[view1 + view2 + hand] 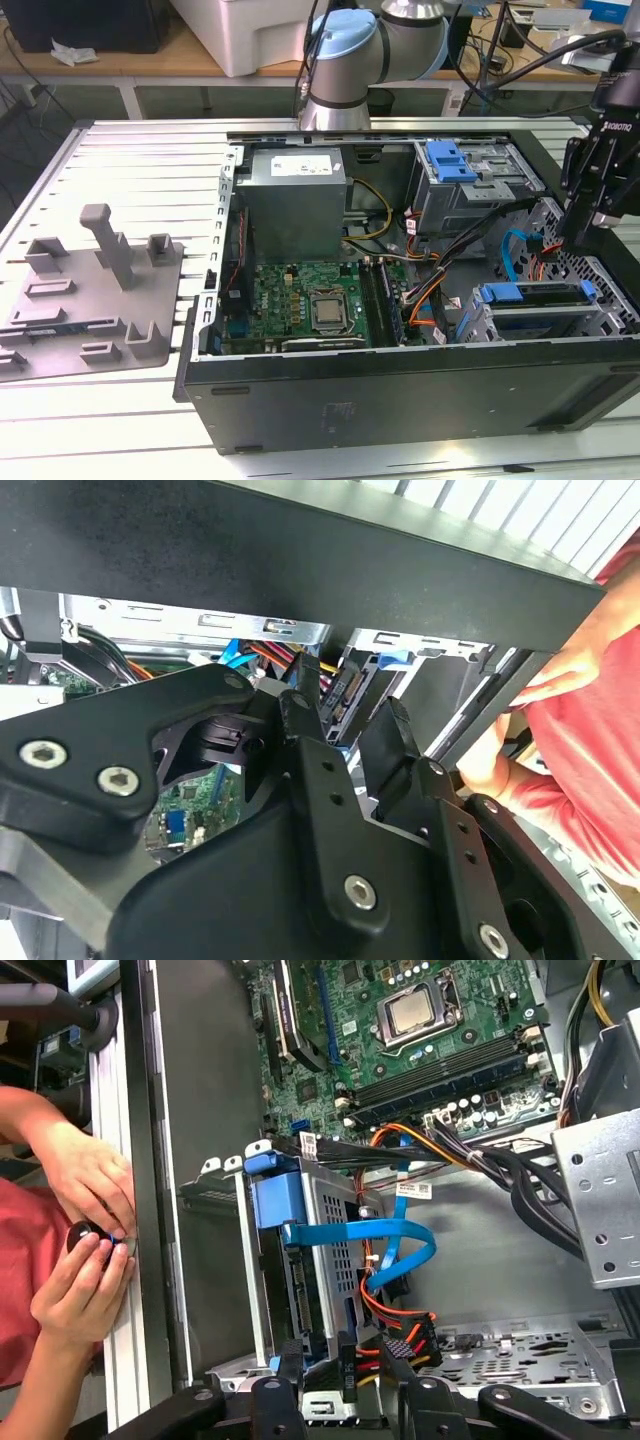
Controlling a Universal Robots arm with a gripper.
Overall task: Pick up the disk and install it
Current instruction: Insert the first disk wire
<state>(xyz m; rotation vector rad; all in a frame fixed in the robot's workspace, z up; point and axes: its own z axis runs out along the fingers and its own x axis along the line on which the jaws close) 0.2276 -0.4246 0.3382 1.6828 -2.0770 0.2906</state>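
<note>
The disk (535,297), silver with a blue carrier, lies in the drive cage at the open computer case's front corner, on the exterior view's right. In the first wrist view the disk (272,1200) sits on edge in that cage, with a blue data cable (400,1245) and red, yellow and black power wires running to its end. My black gripper (577,238) hangs just above the cage's end. Its fingers stand apart on either side of the cable plugs in both wrist views (340,1385) (345,730), and I see nothing clamped between them.
The case (400,390) holds a motherboard (325,310), a grey power-supply box (295,205) and an upper bay with a blue latch (452,160). A grey fixture plate (90,290) lies at the exterior view's left. A person's hands (85,1260) rest at the case's outer wall.
</note>
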